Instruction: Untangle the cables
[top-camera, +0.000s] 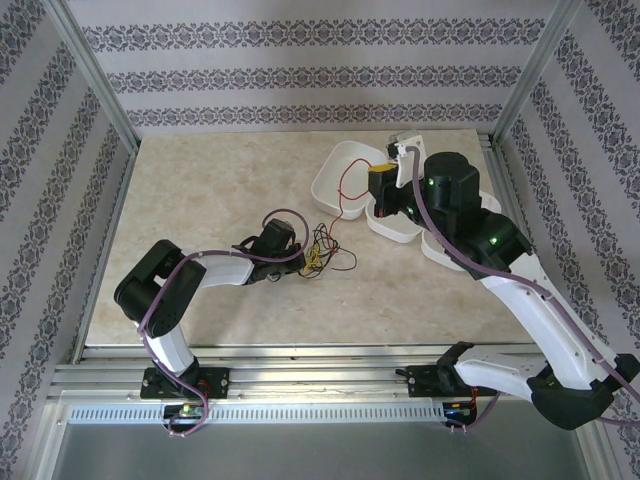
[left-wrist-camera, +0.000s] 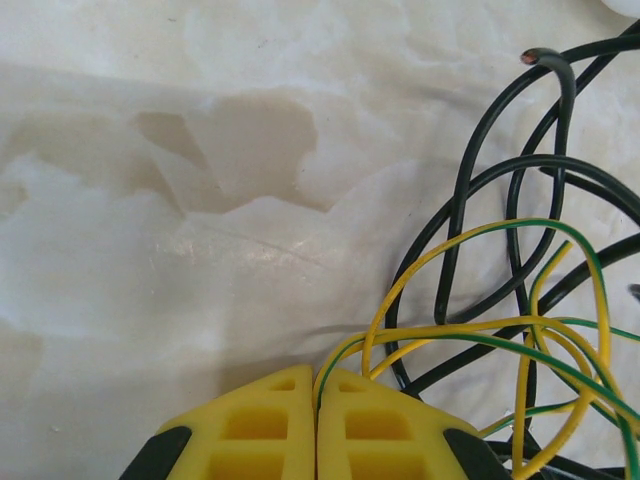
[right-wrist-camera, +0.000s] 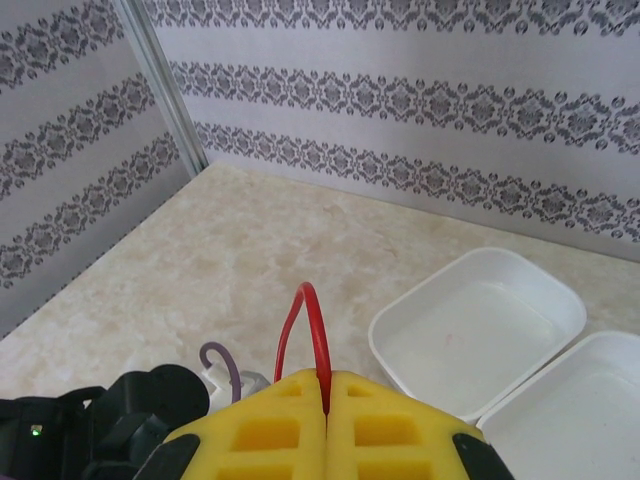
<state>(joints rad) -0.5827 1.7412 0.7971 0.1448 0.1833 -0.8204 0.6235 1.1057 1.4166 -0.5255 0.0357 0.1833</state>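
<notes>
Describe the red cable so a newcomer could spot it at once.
Start at the white trays at the far right of the table. The right hand hovers there, shut on the red cable, which trails to the tangle mid-table. It is the only red strand, next to the black cable and yellow-green cable.

Grey damask-striped wallpaper walls (top-camera: 300, 75); pale marbled table (top-camera: 200, 190); aluminium corner posts (top-camera: 93, 70); soft even light.
</notes>
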